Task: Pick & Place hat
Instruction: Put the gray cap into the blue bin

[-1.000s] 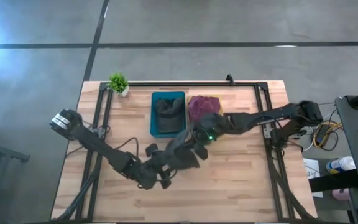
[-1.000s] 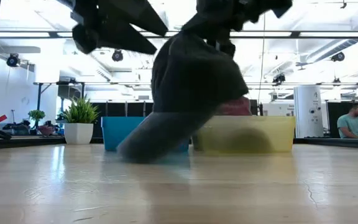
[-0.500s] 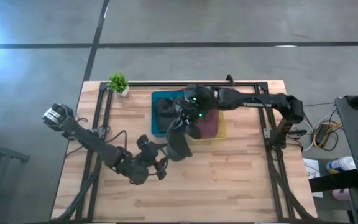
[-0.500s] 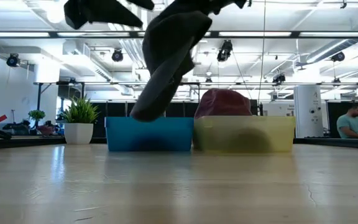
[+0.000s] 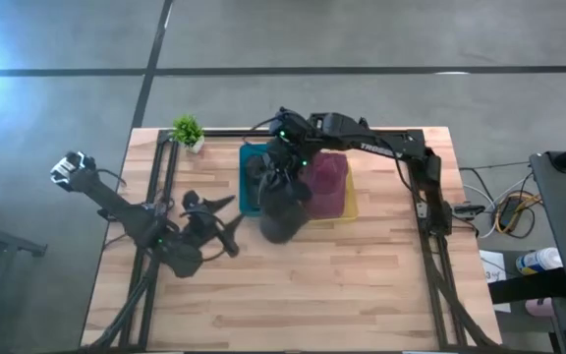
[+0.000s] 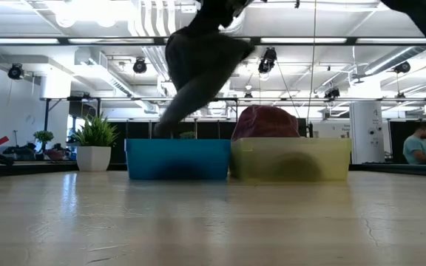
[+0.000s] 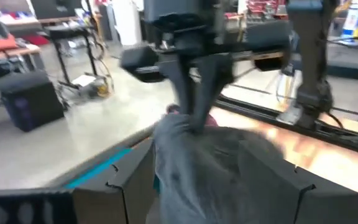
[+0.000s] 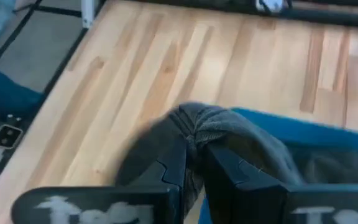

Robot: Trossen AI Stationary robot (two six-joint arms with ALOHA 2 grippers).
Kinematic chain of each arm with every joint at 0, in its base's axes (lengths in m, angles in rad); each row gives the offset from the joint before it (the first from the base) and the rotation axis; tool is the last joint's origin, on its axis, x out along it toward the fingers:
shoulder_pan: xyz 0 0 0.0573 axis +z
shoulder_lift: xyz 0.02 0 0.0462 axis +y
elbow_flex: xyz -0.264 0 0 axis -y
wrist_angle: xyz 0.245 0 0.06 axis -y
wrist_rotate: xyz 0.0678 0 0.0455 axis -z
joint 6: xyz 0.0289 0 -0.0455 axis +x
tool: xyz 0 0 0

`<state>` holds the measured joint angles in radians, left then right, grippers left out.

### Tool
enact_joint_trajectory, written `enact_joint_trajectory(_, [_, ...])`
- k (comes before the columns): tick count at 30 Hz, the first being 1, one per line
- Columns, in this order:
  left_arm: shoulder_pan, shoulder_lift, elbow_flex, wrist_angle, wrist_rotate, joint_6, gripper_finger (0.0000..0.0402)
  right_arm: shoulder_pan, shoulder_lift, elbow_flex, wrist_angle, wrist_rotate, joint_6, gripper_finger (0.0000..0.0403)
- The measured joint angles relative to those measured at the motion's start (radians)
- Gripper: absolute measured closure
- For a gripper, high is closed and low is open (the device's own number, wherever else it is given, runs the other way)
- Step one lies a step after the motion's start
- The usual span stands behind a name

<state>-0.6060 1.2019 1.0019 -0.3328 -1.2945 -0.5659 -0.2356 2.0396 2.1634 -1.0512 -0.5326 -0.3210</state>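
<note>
— Hanging from the right gripper [image 5: 285, 169] is the dark grey hat [image 5: 283, 208]; is it clear of the table [image 5: 362, 285]?

— Yes. The low view shows the hat [image 6: 198, 63] in the air, drooping above the blue bin [image 6: 177, 159], with its lowest fold just over the bin's rim. From above, the hat hangs over the front edge of the blue bin [image 5: 247, 202] and spills out past it toward the bare wood.

— How do the right gripper's fingers stand?

— Pinched nearly together on a bunched fold of the fabric; the right wrist view shows the grey cloth [image 8: 229, 140] squeezed between the two dark fingers [image 8: 176, 162].

— And the other bin?

— The yellow bin [image 5: 348, 206] sits touching the blue one on its right, holding a maroon hat [image 5: 324, 175]. Another dark item lies inside the blue bin.

— Where is the left arm?

— The left gripper [image 5: 212, 208] waits over the table's left side, beside the blue bin and apart from the hat. Its fingers are spread and hold nothing. A small potted plant [image 5: 188, 132] stands at the far left corner.
</note>
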Motion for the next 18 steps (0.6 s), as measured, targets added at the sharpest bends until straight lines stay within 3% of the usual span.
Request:
enact_joint_trajectory(4, [0.003, -0.063, -0.001, -0.039, -0.059, 0.06, 0.0179, 0.002, 0.041, 0.126, -0.089, -0.045, -0.044, 0.0374])
enact_joint_trajectory(7, [0.005, -0.104, -0.001, -0.073, -0.092, 0.079, 0.0179, 0.002, 0.067, 0.168, -0.131, -0.021, -0.084, 0.0374])
enact_joint_trajectory(18, [0.017, -0.135, -0.008, -0.098, -0.099, 0.095, 0.0179, 0.002, 0.163, 0.162, -0.124, 0.343, -0.239, 0.0374])
